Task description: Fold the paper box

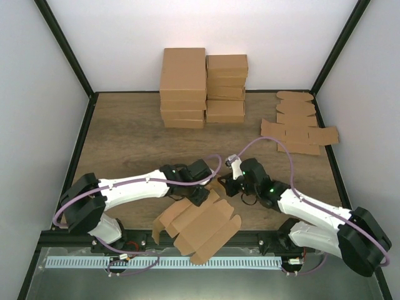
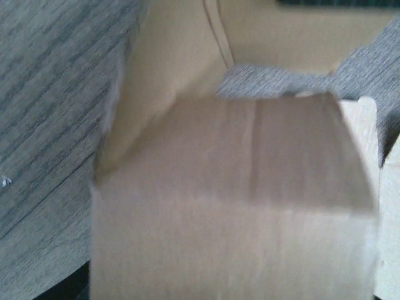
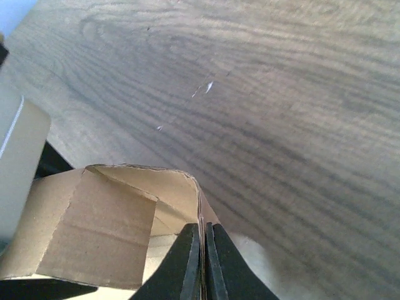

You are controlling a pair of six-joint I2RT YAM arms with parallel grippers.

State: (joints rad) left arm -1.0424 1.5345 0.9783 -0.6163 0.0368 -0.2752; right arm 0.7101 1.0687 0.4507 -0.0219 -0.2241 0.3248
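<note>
At the near edge of the grey-brown wood-grain table (image 1: 125, 137), taken from the left: the left gripper (image 1: 199, 195) sits over the far corner of the plain brown kraft cardboard die-cut sheet, the paper box (image 1: 206, 232). Its wrist view is filled by a raised panel, so its fingers are hidden but they are part open; the position suggests it is bracing or pushing up a wall. The paper box lies mostly flat between the two arm bases, flaps spread, with only its far end lifted; it forms no enclosure yet and holds nothing. The right gripper (image 3: 202, 240) has its black fingers (image 3: 184, 265) closed on the thin edge of a raised flap, probably to keep it upright along its crease. At the back, the stacked ready-made brown cartons (image 1: 203, 87) are shut, contents unseen; to their right lie flat brown blanks (image 1: 299, 128)
</note>
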